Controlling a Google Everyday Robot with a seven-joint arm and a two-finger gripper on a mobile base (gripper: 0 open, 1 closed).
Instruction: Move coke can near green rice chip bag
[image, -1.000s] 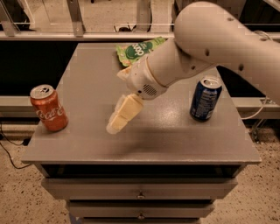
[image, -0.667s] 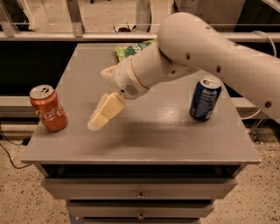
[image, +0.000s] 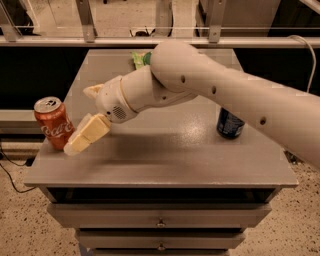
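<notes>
The coke can stands upright at the left edge. The gripper is beside it, jaws open. The arm partly covers the far-edge green rice chip bag.

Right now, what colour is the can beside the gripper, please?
Red-orange coke can, beside the gripper; camera view.

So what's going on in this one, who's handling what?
A cream-coloured robot arm reaches across the grey cabinet top toward the red-orange coke can near its left edge. The tool is low, just beside the can. Contact is unclear, and the can stands upright, not lifted. The light-green rice chip bag lies at the back, mostly hidden behind the arm, far from the can. A dark blue can stands on the other side.
</notes>
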